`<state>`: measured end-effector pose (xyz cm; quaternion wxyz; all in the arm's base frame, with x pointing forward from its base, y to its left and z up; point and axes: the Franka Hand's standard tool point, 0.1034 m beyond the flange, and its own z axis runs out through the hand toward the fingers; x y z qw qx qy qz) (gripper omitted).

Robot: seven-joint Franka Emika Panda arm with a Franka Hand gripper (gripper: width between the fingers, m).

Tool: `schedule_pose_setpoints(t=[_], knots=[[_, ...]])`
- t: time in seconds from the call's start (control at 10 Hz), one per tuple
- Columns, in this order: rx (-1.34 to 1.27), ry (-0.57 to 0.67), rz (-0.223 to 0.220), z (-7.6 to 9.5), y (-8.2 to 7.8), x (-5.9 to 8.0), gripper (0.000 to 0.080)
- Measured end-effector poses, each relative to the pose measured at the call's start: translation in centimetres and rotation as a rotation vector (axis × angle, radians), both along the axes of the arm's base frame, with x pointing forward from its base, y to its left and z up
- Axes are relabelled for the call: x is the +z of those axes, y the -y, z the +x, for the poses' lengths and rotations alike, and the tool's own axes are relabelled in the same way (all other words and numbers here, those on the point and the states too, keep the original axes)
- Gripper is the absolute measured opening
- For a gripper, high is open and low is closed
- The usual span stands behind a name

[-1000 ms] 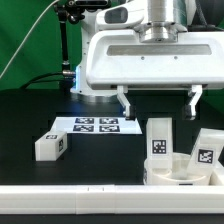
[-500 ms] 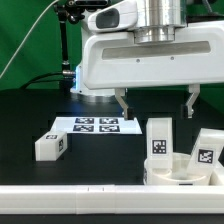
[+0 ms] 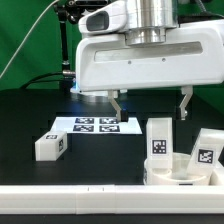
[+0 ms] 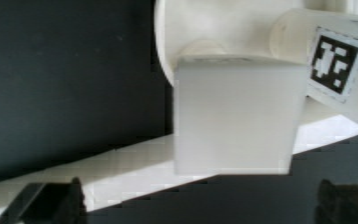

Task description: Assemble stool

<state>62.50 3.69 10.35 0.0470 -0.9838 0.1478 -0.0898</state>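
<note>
The round white seat lies at the exterior view's lower right. One tagged white leg stands upright on it. A second leg leans at its right side. A third leg lies loose on the black table at the left. My gripper hangs open and empty above the upright leg, touching nothing. In the wrist view the upright leg fills the middle, with the seat behind it and a tagged leg beside it. My gripper is spread wide, its dark fingertips at the frame's edge.
The marker board lies flat behind the loose leg. A long white border rail runs along the front edge and shows as a pale strip in the wrist view. The arm's base and cables stand at the back.
My gripper has shifted toward the exterior view's left, staying open and empty. The stool parts have not moved.
</note>
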Motion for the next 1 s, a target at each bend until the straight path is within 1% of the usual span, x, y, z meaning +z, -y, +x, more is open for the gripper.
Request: schedule_pose_setpoints(t=[0.2,0.5,0.7,0.8,1.0], knots=[[0.001,0.004,-0.006,-0.02,-0.24,-0.83,0.0649],[0.005,0.007,-0.01,0.04,-0.08,-1.09,0.0649],[0.014,0.01,-0.012,0.16,-0.04,-1.0,0.0383],[0.013,0.01,-0.012,0.16,-0.04,-1.0,0.033],[-0.01,0.008,-0.007,0.16,-0.04,-1.0,0.033]])
